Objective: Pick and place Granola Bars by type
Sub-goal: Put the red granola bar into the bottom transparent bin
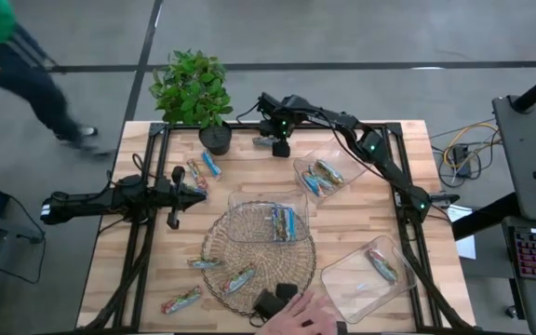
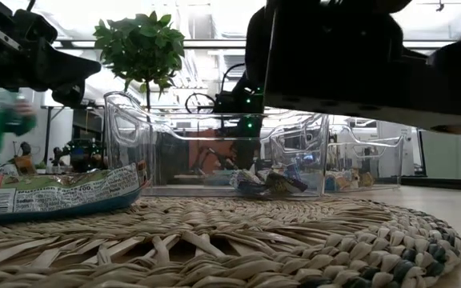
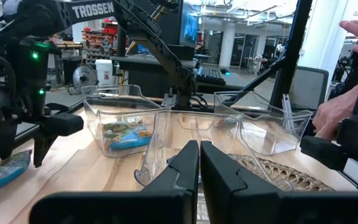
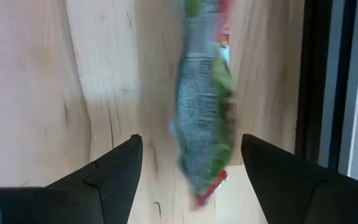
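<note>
A green-silver granola bar (image 4: 202, 118) lies flat on the wooden counter (image 1: 361, 209) at its far edge, near a potted plant (image 1: 192, 91); the right end effector (image 4: 190, 163) hangs over it with fingers spread wide on either side, not gripping. Other bars (image 1: 319, 175) sit in a clear tray (image 1: 301, 167) nearby, more in a tray on the woven mat (image 1: 214, 244), and some lie loose. The left end effector (image 1: 194, 191) hovers closed and empty at the counter's left. A person's hand (image 1: 303, 314) rests at the near edge
</note>
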Controlling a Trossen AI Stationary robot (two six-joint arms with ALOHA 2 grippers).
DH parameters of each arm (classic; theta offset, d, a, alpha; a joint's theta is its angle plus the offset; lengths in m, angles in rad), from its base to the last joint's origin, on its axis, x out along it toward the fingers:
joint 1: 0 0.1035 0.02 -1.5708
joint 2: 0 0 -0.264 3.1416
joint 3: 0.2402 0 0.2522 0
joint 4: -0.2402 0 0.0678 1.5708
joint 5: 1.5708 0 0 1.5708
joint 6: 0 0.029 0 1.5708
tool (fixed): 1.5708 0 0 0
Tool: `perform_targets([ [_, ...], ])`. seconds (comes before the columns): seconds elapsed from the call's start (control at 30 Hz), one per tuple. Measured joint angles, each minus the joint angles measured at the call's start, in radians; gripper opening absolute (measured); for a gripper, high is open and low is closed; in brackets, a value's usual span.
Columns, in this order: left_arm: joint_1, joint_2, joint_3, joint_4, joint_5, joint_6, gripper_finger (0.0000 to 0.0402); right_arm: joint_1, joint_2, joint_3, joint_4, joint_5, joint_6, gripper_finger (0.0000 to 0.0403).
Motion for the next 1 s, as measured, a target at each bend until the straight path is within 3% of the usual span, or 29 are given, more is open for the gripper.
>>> perform_targets([
  [0.2, 0.0, 0.0, 0.0, 0.0, 0.0, 0.0, 0.0, -0.001, 0.0, 0.0, -0.045, -0.008, 0.012, 0.0238],
  [0.6, 0.0, 0.0, 0.0, 0.0, 0.0, 0.0, 0.0, 0.0, 0.001, -0.001, -0.062, -0.064, 0.012, 0.0115],
  [1.0, 0.0, 0.0, 0.0, 0.0, 0.0, 0.0, 0.0, 0.0, 0.003, -0.001, -0.052, -0.083, 0.071, 0.0018],
])
